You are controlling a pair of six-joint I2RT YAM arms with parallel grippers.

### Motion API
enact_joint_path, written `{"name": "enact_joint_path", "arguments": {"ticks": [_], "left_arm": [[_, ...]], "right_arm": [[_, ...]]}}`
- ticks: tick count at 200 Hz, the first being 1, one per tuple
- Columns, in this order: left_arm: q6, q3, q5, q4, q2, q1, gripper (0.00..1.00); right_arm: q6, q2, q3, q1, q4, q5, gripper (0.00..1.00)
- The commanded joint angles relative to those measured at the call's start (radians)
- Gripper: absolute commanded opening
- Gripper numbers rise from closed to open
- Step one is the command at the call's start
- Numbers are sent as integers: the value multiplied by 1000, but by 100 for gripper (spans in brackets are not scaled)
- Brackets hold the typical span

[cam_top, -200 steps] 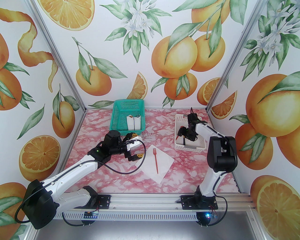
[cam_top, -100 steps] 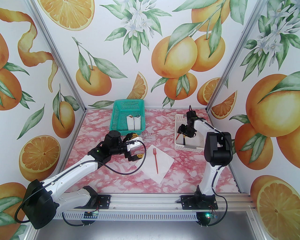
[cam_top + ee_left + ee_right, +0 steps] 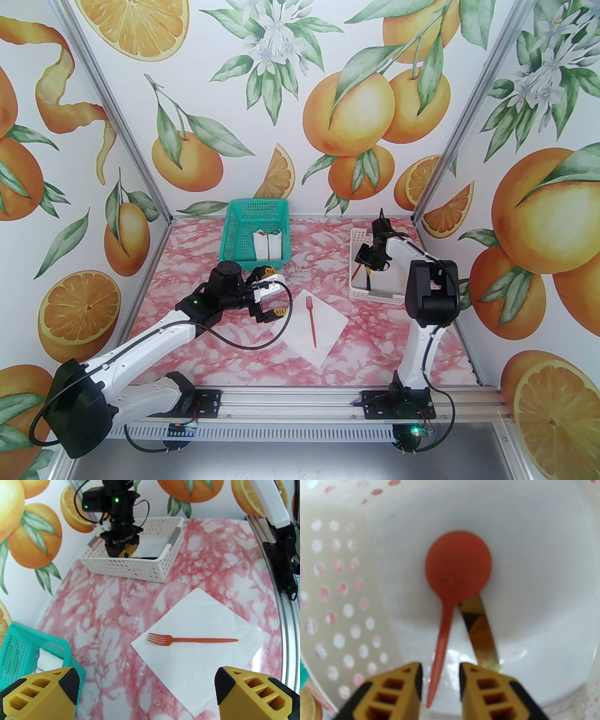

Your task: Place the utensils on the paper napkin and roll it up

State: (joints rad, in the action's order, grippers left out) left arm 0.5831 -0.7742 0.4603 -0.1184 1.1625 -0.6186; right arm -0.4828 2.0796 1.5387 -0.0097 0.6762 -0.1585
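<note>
Found the orange spoon (image 3: 459,566) on the floor of the white basket (image 3: 335,597), round bowl farthest from the camera, slim handle tapering down between the fingers of the right pincer (image 3: 440,669). Noted the olive-brown knife (image 3: 481,630) just beside it, one end tucked under the bowl's edge, running past the right-hand finger. Saw that pincer set narrow but not shut, straddling the handle with a sliver of gap on both sides; nothing gripped yet. Judged the step as picking the spoon out of the basket.

To do it well:
- Close squarely on the handle alone, with the knife kept outside the jaws.
- Go low enough to catch so thin a stem, not so low as to jam the pads on the basket floor.
- Lift straight up before swinging out, to clear the basket wall.
- Expect a dragged knife, given its overlap with the bowl; check for that on the lift.

Further out:
- Spotted the fork (image 3: 192,640) lying flat across the middle of the paper napkin (image 3: 199,667), spread on the pink marbled surface (image 3: 105,597) well apart from the white basket. Aim to lay the spoon alongside the fork, parallel.
- Logged the left pincer (image 3: 146,679) wide open and empty, hovering by the napkin's corner.
- Left alone the teal basket (image 3: 234,225) and its two white wrapped bundles (image 3: 268,244).
</note>
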Motion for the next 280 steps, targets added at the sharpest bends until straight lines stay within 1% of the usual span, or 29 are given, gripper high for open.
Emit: {"name": "enact_joint_path", "arguments": {"ticks": [1,57,94,191,230,280], "left_arm": [[19,-39,5,-19,-6,-4,100],[23,-41,4,-23,-4,-4,100],[26,-40,3,-24,-4,-4,100],[31,-43,-1,-30,-4,-4,100],[32,-43,-2,-32,-3,-6,100],[34,-44,-1,-33,2,-5,100]], "right_arm": [[-35,35,36,-6,-17,-9,32],[-40,69,58,-4,-8,-4,32],[-38,86,74,-1,-3,-1,30],[-1,188,153,27,104,83,30],[10,213,153,31,120,88,24],[32,188,146,29,109,96,15]]}}
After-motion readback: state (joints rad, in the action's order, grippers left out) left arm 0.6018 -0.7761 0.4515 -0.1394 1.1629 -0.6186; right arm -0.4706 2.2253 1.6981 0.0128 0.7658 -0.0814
